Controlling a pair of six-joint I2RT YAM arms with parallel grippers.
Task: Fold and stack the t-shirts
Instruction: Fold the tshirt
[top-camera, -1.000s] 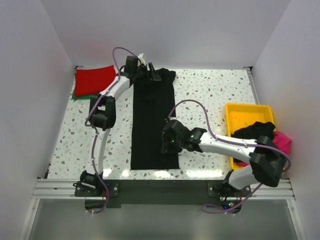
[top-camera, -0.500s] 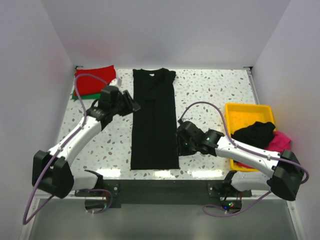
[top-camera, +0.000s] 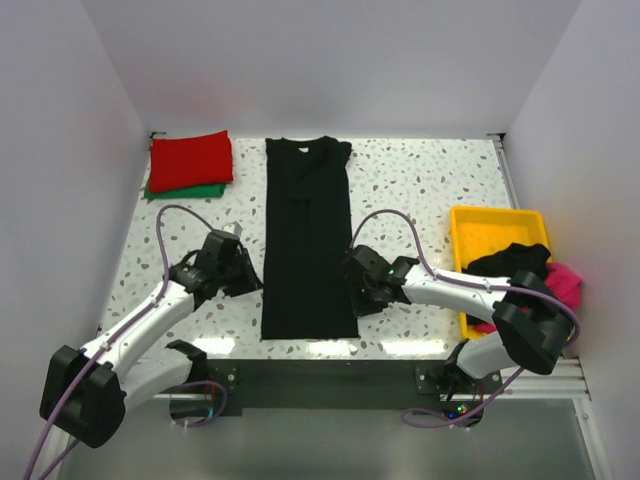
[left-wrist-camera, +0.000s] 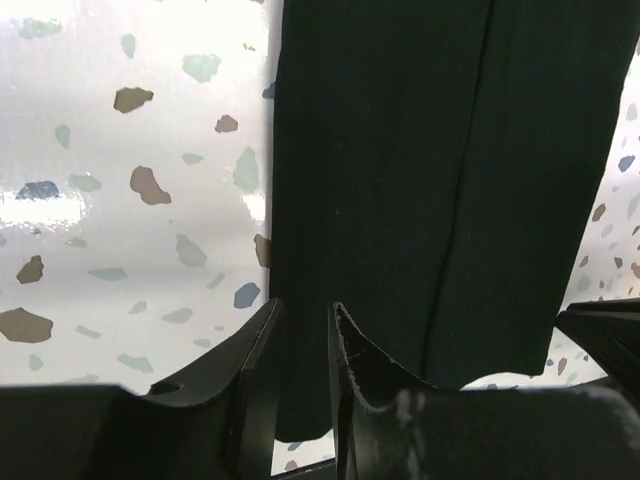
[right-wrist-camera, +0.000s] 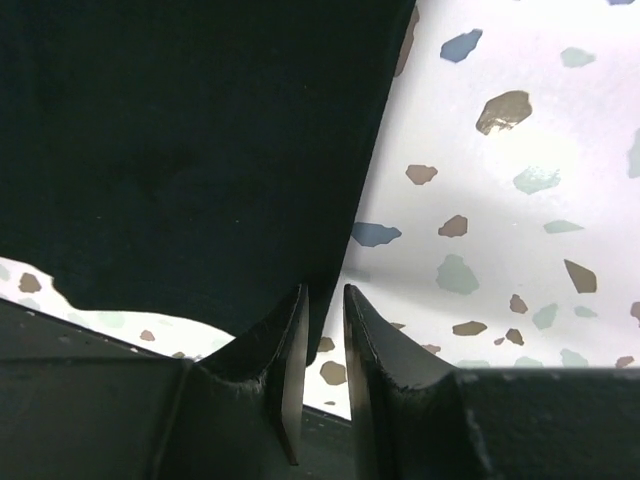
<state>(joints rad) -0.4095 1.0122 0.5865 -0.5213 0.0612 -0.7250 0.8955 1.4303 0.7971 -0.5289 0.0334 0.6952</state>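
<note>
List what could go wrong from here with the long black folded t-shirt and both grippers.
1. The right gripper straddles only the very edge of the long black folded t-shirt. The right wrist view shows little cloth between its fingers, so a pinch may slip off.
2. The left gripper sits at the opposite edge, and the shirt shows a lengthwise fold line. Catching only the top layer could open that fold.
3. Lifting unevenly could skew the strip.
</note>
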